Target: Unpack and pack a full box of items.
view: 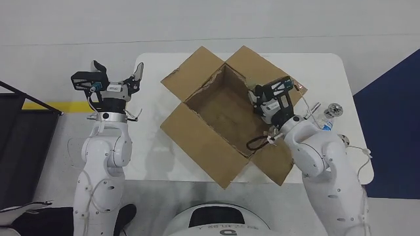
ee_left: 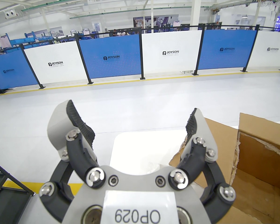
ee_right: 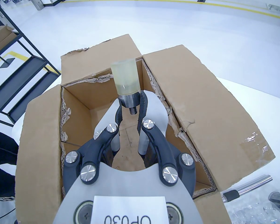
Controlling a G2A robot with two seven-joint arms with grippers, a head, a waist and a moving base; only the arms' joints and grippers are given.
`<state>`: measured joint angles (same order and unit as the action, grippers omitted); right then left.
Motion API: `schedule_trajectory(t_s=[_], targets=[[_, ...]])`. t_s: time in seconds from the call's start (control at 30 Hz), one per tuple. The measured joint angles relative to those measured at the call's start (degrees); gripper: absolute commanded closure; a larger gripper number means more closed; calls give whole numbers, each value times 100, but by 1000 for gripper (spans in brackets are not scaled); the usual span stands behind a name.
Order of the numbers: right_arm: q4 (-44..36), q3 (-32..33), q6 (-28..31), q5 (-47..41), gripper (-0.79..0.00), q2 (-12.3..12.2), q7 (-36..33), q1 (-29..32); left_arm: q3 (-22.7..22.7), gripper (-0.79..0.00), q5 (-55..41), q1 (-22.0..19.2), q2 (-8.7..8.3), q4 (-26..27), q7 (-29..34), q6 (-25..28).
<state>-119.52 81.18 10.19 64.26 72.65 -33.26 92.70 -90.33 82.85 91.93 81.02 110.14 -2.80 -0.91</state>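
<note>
- Right, one brown corrugated cardboard box (view: 200,137) sits on the white round-cornered table (view: 315,65), all four flaps folded out, and the top view looks straight down to its bare cardboard floor.
- Up close, the right wrist view catches what the top view can't: ragged, torn corrugation along the inner rim of the box (ee_right: 200,108) and a glossy strip of clear tape on one flap.
- The right gripper (ee_right: 131,111) is clamped on one pale translucent cylinder with a steel base and a threaded stud (ee_right: 126,78). Two dark ribbed fingers pinch the steel base, and the piece is held upright over the box's opening.
- From above, that right gripper (view: 259,98) hangs over the right side of the box's opening.
- The left gripper (ee_left: 133,115) is spread wide with nothing between its two textured pads. It is poised off the table's left edge (view: 119,72), well apart from the box.
- Beside the box on the right lie one shiny metal rod with a black grip (ee_right: 249,185) and some crinkled clear plastic (ee_right: 247,213).
</note>
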Motion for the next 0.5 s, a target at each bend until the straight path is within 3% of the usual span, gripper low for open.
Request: schedule_trajectory(t_s=[0.1,0.3,0.5], targets=[[-46,618,254,-616,0,-47,456,432,0,-785,0,0,0,0,0,0],[341,2639,1186,-2040,0,-136,1317,1799,0,-785,0,0,0,0,0,0],[1222,3697,1479,-2871,0,-201,995,2211,0,-785,0,0,0,0,0,0]])
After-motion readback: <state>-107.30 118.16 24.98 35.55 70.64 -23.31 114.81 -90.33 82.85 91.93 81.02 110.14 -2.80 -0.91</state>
